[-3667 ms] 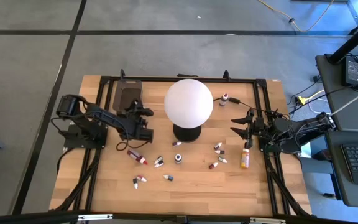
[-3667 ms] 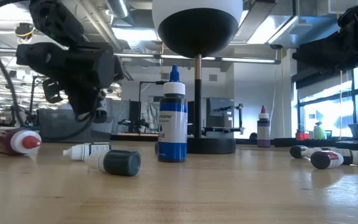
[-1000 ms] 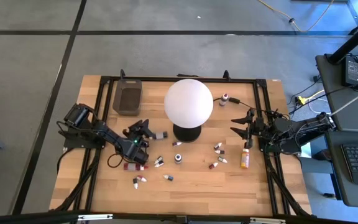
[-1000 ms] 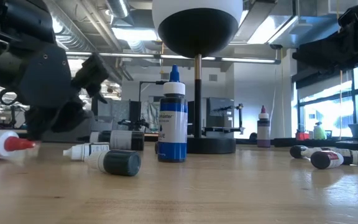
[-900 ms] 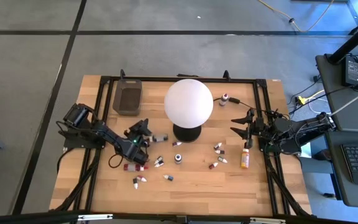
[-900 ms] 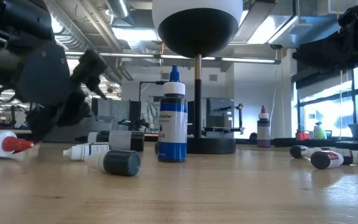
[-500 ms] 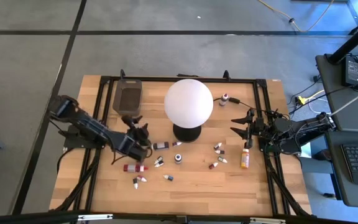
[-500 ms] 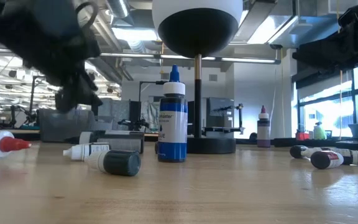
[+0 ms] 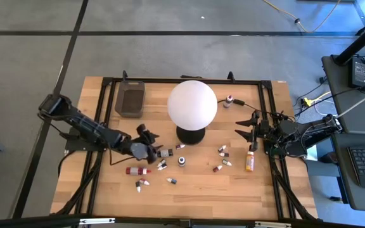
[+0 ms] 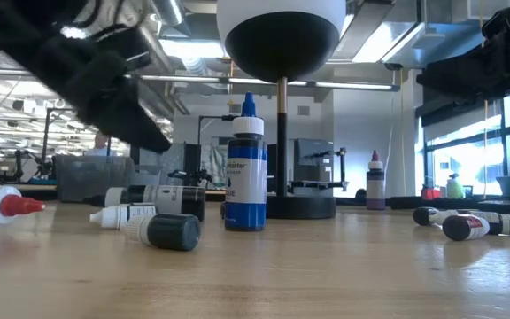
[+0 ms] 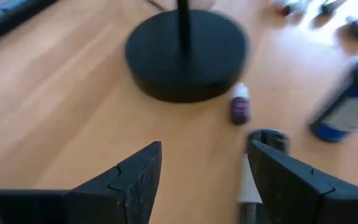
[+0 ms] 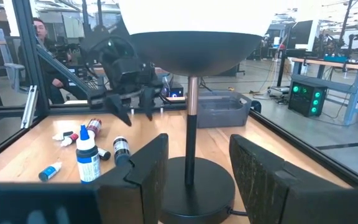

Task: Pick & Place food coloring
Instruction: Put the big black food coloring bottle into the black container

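Several small food coloring bottles lie on their sides on the wooden table (image 9: 106, 190). Among them are a dark one (image 9: 164, 152), a red one (image 9: 137, 170) and a tiny purple one (image 9: 180, 146). A blue bottle (image 9: 182, 161) stands upright and an orange bottle (image 9: 250, 161) is at the right. My left gripper (image 9: 152, 142) hovers open above the table, pointing toward the lamp base (image 11: 185, 53). Nothing is between its fingers, and the dark bottle (image 11: 253, 168) lies beside one finger. My right gripper (image 9: 241, 126) waits open at the right edge.
A big white globe lamp (image 9: 192, 104) stands mid-table on a black round base. A dark grey tray (image 9: 130, 98) sits at the far left. More small bottles lie right of the lamp (image 9: 222, 151), with one at the back (image 9: 229, 101). A black frame borders the table.
My left gripper has rolled about its own axis, staying open, while the arm has reached out toward the middle of the table. The dark bottle it stood by has rolled a little toward the near edge and lies free.
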Robot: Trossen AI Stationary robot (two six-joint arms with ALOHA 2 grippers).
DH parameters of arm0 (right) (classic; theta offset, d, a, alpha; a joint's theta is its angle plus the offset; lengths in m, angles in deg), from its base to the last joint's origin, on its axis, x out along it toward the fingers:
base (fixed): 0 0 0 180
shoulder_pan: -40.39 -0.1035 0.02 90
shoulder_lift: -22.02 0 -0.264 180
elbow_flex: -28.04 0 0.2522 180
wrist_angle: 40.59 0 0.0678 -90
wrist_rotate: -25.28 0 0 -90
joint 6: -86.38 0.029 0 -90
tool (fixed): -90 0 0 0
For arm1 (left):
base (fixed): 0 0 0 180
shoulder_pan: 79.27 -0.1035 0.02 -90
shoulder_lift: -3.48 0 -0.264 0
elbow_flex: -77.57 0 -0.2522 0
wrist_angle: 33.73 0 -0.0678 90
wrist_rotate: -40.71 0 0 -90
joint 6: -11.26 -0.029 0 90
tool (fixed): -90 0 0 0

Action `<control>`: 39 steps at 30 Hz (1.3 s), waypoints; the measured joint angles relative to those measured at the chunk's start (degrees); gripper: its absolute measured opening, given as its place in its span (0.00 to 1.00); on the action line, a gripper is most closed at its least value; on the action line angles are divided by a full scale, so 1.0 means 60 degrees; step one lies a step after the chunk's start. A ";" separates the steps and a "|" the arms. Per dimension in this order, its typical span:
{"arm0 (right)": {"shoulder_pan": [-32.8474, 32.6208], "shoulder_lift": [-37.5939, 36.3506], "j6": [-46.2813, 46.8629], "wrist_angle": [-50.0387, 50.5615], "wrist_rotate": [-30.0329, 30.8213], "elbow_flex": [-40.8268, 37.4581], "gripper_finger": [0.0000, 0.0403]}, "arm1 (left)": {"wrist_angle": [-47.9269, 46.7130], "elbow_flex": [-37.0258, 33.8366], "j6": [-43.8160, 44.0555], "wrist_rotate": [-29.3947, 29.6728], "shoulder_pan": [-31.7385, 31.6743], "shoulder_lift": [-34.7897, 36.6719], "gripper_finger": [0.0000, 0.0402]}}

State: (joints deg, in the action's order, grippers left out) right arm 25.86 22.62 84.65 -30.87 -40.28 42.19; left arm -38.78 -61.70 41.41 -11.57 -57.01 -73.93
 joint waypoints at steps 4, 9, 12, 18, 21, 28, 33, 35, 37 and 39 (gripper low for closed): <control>0.0000 0.0000 -0.0009 0.0002 -0.0024 0.0000 0.43 | 0.2921 -0.1405 -0.0182 -0.0007 0.0620 0.0000 0.59; 0.0000 0.0000 -0.0006 0.0002 -0.0021 0.0000 0.43 | 0.5161 -0.2542 -0.0464 0.0200 0.1220 -0.0002 0.59; 0.0000 0.0000 -0.0005 0.0002 -0.0021 0.0000 0.43 | 0.5228 -0.2821 -0.0330 0.0415 0.1356 -0.0007 0.59; 0.0000 0.0000 -0.0007 0.0002 -0.0018 0.0000 0.43 | 0.5380 -0.2882 -0.0638 0.0842 0.1607 -0.0047 0.59; 0.0000 0.0000 0.0015 0.0002 -0.0017 0.0000 0.43 | 0.5638 -0.2882 -0.0660 0.1232 0.1773 -0.0305 0.59; 0.0000 0.0000 0.0028 0.0002 -0.0014 -0.0001 0.43 | 0.7362 -0.2882 -0.0691 0.1622 0.1963 -0.1986 0.59; 0.0000 0.0000 0.0064 0.0002 -0.0014 0.0000 0.43 | 0.8146 -0.2878 -0.0432 0.1638 0.1963 -0.3290 0.59; 0.0000 0.0000 0.0068 0.0002 -0.0014 0.0000 0.43 | 0.8338 -0.2878 -0.0111 0.1723 0.1963 -0.3712 0.59; 0.0000 0.0000 0.0106 0.0002 -0.0010 0.0000 0.43 | 0.8386 -0.2878 0.0144 0.1741 0.1963 -0.4046 0.59; 0.0000 0.0000 0.0224 0.0002 -0.0008 0.0000 0.43 | 0.8466 -0.2867 0.0411 0.1811 0.1959 -0.4262 0.59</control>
State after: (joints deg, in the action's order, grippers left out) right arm 25.86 22.62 85.99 -30.86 -40.33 42.19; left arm 12.01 -78.91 43.88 -0.70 -45.25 -99.50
